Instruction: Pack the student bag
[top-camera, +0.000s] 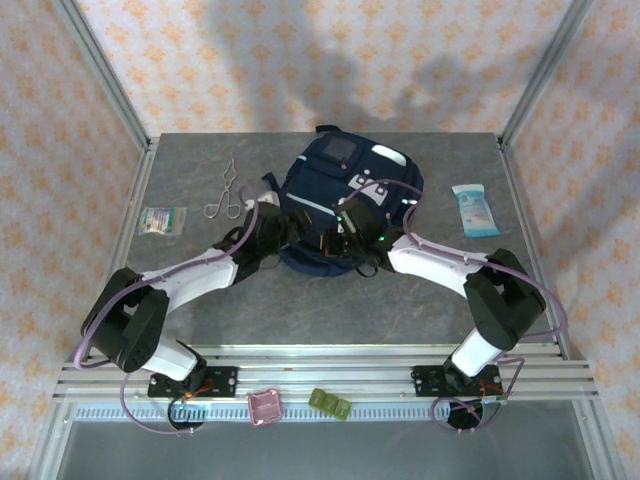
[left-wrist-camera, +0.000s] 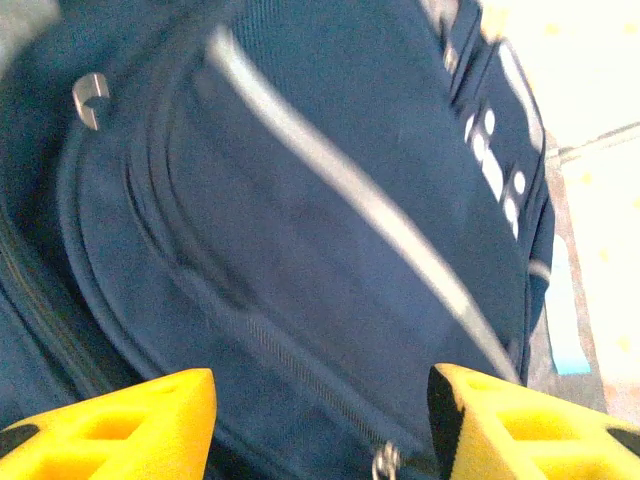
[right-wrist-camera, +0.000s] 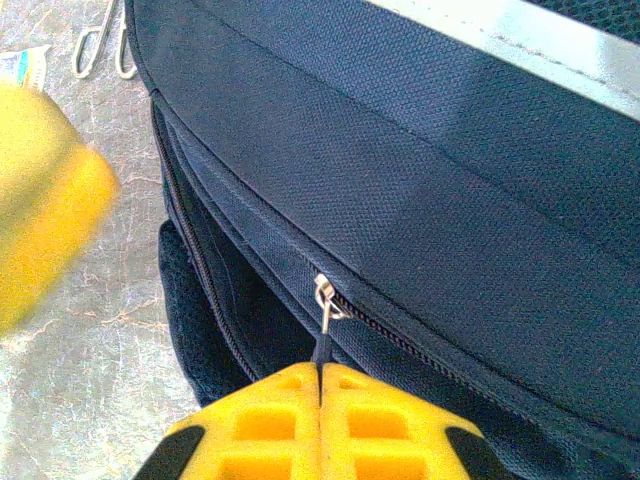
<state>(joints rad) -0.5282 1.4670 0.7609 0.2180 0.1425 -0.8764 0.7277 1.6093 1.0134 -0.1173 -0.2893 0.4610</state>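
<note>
The navy student bag (top-camera: 345, 190) lies in the middle of the table, with both grippers at its near edge. My right gripper (right-wrist-camera: 321, 372) is shut on the dark pull tab hanging from a silver zipper slider (right-wrist-camera: 323, 293). Left of that slider the seam gapes open. My left gripper (left-wrist-camera: 320, 425) stands open over the bag (left-wrist-camera: 300, 200), its yellow fingers (left-wrist-camera: 150, 420) apart and nothing between them. A small metal zipper slider (left-wrist-camera: 383, 462) sits just below its gap. From above, the left gripper (top-camera: 290, 235) and right gripper (top-camera: 345, 240) are close together.
Metal scissors (top-camera: 228, 195) and a small packet (top-camera: 161, 220) lie left of the bag. A blue tissue pack (top-camera: 474, 209) lies to its right. A pink tray (top-camera: 266, 406) and a green piece (top-camera: 330, 403) sit on the front rail.
</note>
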